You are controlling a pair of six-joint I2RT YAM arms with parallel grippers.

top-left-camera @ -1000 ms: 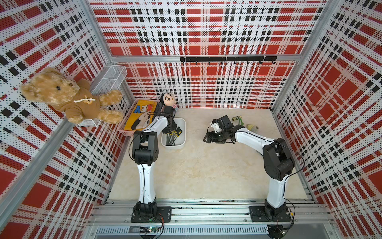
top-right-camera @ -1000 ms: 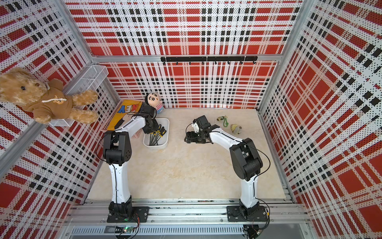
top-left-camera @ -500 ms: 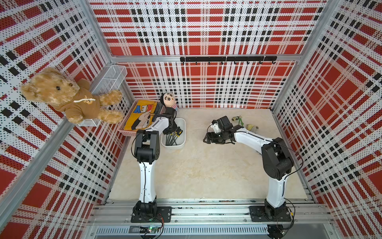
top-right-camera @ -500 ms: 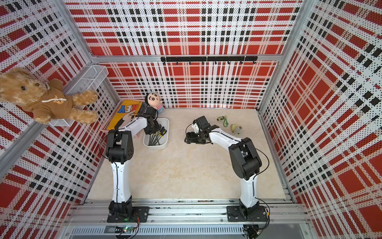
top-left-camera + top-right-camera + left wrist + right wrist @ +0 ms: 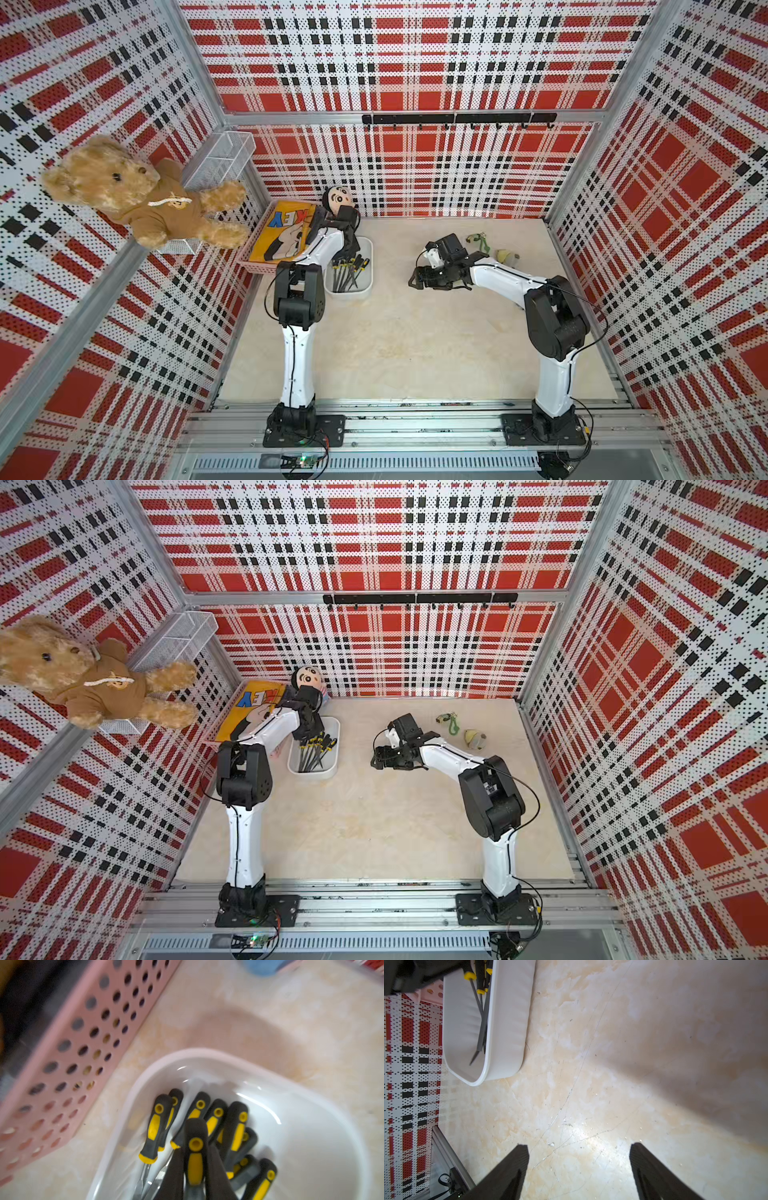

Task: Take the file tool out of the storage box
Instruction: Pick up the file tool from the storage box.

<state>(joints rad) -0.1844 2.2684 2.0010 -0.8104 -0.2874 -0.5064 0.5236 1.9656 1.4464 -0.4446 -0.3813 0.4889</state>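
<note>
While the right gripper (image 5: 579,1146) idles open well away, the left gripper (image 5: 194,1150) clamps the file tool (image 5: 195,1130) by its handle inside the storage box (image 5: 311,1147) — blade lying along the box, exit likely upward.

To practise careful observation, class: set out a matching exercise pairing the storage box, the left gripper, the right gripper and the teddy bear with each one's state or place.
1 storage box
2 left gripper
3 right gripper
4 teddy bear

A open over bare tabletop
B high on the side wall
C holds yellow-and-black-handled files
D shut on a file handle

Pairs: 1-C, 2-D, 3-A, 4-B
</note>
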